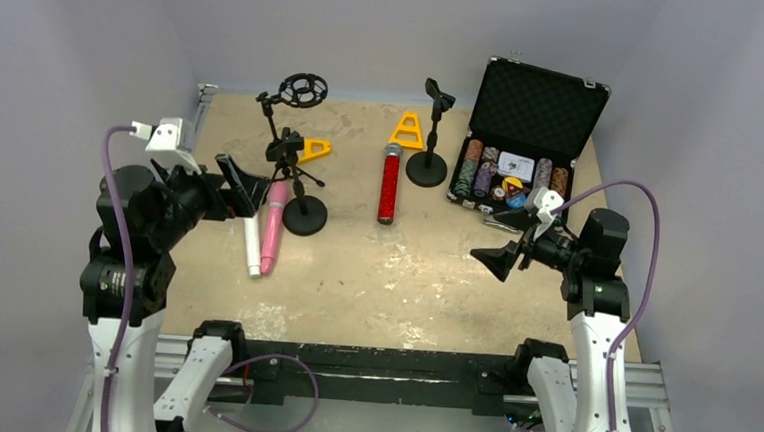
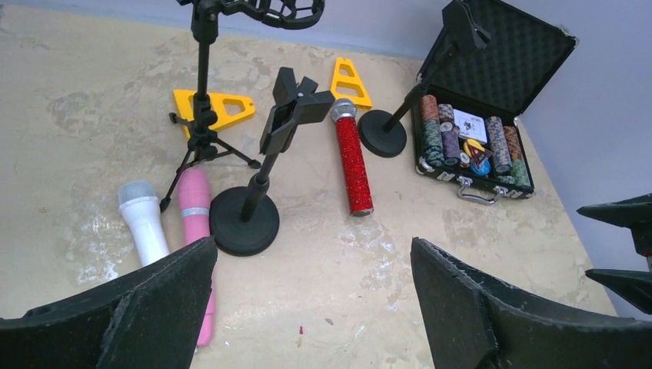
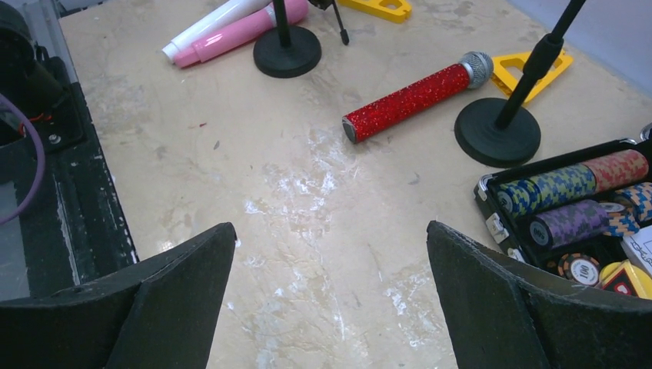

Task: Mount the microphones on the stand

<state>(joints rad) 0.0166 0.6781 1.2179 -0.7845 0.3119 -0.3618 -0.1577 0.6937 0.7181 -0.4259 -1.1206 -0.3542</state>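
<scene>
Top view: left gripper is spread wide and empty, hanging over the far ends of the pink microphone and white microphone. They lie side by side, long axes near-to-far, just beside the round-base clip stand. Right gripper is also wide and empty, well apart from them. The red microphone lies ahead-left of it, axis near-to-far, silver head far. Left arm is clearly nearer the pink/white pair. Left wrist view: the pair sits below-ahead toward the left-hand finger, mesh head of the white one pointing away, pink butt showing past that finger's inner edge. The stand's clip is empty and tilted, which the top view shows less clearly. Right wrist view: red microphone lies slantwise ahead, butt end nearer, head near the second stand base. No microphone is mounted yet.
</scene>
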